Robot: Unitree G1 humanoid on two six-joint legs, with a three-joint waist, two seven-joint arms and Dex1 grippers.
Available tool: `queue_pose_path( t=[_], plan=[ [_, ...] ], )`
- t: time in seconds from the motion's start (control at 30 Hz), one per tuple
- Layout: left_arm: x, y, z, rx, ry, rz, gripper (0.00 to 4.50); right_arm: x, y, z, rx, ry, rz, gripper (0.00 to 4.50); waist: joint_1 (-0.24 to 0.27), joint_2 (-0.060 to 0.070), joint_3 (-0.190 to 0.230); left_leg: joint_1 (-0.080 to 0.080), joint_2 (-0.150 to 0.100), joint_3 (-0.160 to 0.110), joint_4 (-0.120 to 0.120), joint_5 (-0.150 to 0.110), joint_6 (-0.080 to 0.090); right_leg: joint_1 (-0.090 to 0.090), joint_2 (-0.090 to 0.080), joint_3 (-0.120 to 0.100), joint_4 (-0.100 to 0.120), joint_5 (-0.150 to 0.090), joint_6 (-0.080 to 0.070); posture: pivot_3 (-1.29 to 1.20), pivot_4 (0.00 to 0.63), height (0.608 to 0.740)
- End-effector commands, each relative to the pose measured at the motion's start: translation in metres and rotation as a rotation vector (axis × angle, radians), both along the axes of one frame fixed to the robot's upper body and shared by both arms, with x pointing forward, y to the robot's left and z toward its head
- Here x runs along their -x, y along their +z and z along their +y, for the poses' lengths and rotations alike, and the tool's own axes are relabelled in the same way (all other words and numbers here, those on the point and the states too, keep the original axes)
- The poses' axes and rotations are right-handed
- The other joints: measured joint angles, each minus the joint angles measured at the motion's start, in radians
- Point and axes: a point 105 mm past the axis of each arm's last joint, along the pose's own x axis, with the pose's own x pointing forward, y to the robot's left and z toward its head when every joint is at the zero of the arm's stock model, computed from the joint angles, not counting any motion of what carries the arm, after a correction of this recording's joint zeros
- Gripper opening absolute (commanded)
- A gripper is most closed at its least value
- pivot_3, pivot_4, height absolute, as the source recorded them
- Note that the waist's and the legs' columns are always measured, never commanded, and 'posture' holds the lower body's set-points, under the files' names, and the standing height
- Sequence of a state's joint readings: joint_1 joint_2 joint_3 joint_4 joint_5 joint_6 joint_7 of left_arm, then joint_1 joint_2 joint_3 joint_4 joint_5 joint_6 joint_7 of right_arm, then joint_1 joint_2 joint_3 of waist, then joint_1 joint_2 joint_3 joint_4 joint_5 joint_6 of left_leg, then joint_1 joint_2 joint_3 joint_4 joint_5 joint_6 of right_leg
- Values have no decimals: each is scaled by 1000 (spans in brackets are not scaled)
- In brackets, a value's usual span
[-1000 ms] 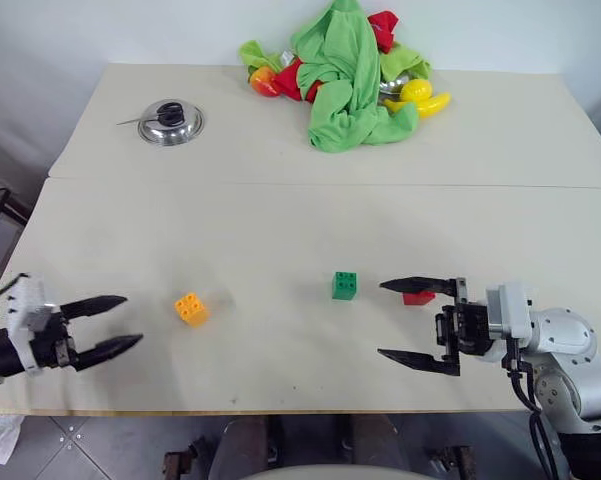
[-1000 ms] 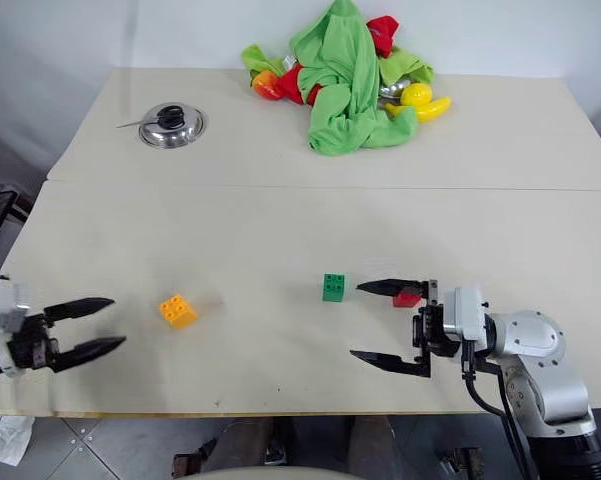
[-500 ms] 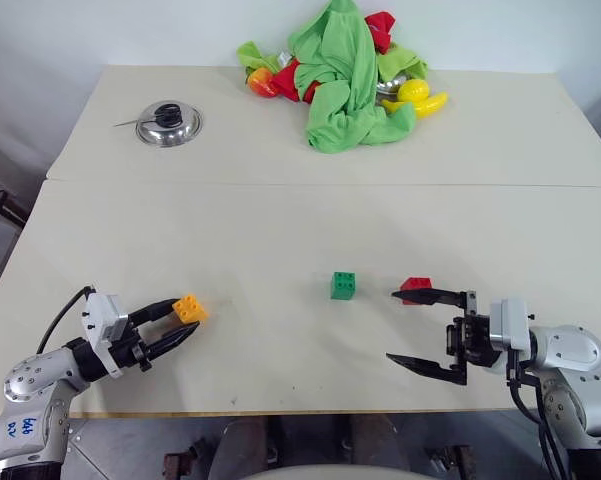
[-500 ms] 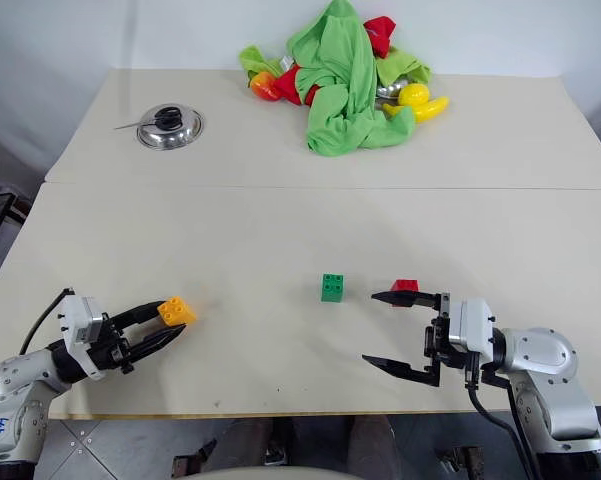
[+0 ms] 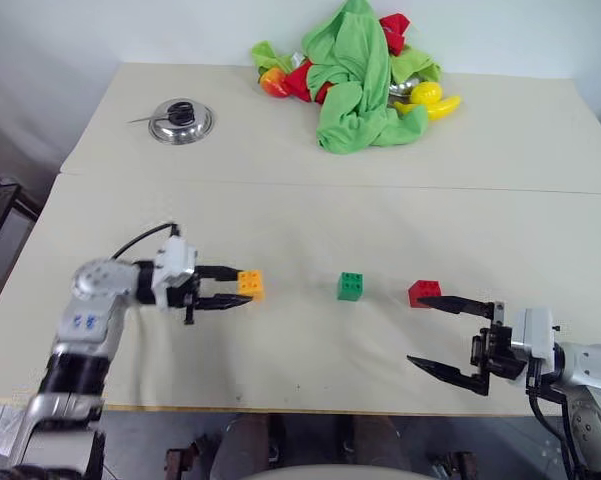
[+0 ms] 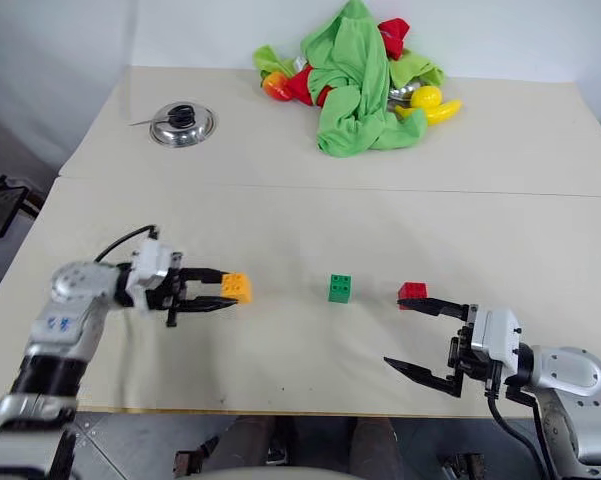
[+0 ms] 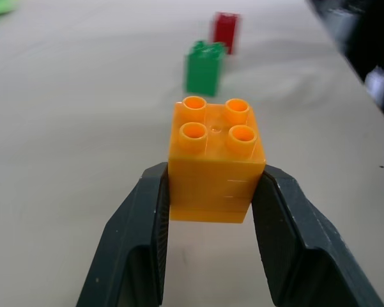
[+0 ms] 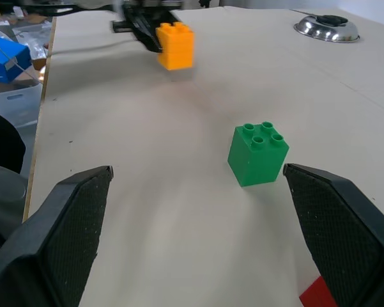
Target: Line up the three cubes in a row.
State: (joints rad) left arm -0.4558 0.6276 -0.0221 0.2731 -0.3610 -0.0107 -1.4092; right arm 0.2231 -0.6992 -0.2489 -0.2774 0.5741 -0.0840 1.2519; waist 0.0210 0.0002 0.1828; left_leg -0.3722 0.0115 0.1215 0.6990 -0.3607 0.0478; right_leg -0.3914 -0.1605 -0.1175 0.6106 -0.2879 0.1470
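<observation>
between left gripper [image 7: 209, 211] fingers: orange-yellow cube [image 7: 216, 167]

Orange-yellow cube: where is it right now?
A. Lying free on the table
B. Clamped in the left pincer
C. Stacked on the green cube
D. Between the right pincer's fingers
B: the left pincer has both fingers pressed against the sides of the orange-yellow cube.

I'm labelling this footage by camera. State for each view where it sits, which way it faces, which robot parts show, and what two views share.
Left and right eye views: on the head, facing forward and down over the table; both arms show, the left gripper shut on the orange-yellow cube.
Left wrist view: on the left wrist, along its fingers gripping that cube.
Right wrist view: on the right wrist, between its open fingers, facing the green cube.
Shared: both wrist views show the green and orange-yellow cubes.
</observation>
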Motion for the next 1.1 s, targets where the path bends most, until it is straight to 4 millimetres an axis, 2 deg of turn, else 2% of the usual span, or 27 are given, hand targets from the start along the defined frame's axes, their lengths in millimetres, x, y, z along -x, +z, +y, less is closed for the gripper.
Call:
queue_pose_path(
  t=[0.03,0.17,0.37,0.6,0.63,0.7,0.87,0.9,1.0,1.1],
  plan=[
    [-11,-14,-4,-90,-92,32,1479,5,11,-5,5,-29,-38,4500,-3,0,0,0,-2,1,0,0,0,0,2,0,-1,0,0,0,150,740],
    [-25,-16,-8,-122,-128,41,1479,10,12,-11,-5,-79,-34,4500,-3,-1,0,-1,1,1,0,0,-1,0,8,1,-4,0,0,0,150,740],
    [-35,-18,-19,-133,-153,22,1479,16,10,-16,-3,-117,-32,4500,2,-1,0,-2,1,0,1,0,-1,0,8,3,-4,0,0,0,150,740],
    [-31,-18,-18,-108,-164,46,1479,14,9,-21,-32,-158,-51,4500,2,-1,0,-1,3,0,1,0,-1,0,8,3,-3,0,0,0,150,740],
    [-29,-17,-16,-96,-163,56,2227,12,10,-22,-43,-167,-58,4500,2,-1,0,-1,3,0,1,0,-1,0,8,3,-3,0,0,0,150,740],
    [-28,-16,-13,-88,-153,50,2720,10,11,-21,-53,-168,-68,4500,1,-2,0,-2,4,0,1,0,-1,0,8,3,-3,0,0,0,150,740],
    [-30,-5,3,-45,-81,12,4320,7,14,-20,-65,-163,-86,4500,0,-2,0,-2,4,0,1,0,-1,-1,8,3,-3,0,0,0,150,740],
    [-29,-2,7,-31,-69,8,4481,7,17,-22,-68,-162,-106,4500,-1,-2,0,-2,5,0,1,0,-1,-1,8,3,-3,0,0,0,150,740],
    [-16,4,24,-13,-37,12,4481,10,22,-31,-62,-159,-119,4500,-6,-1,0,-2,6,0,1,0,-1,-1,8,3,-3,0,0,0,150,740],
    [1,8,49,14,76,5,4481,10,27,-44,-53,-169,-119,4500,-19,-1,0,-1,6,-1,1,0,-1,-1,8,4,-3,0,0,0,150,740]
  ],
)
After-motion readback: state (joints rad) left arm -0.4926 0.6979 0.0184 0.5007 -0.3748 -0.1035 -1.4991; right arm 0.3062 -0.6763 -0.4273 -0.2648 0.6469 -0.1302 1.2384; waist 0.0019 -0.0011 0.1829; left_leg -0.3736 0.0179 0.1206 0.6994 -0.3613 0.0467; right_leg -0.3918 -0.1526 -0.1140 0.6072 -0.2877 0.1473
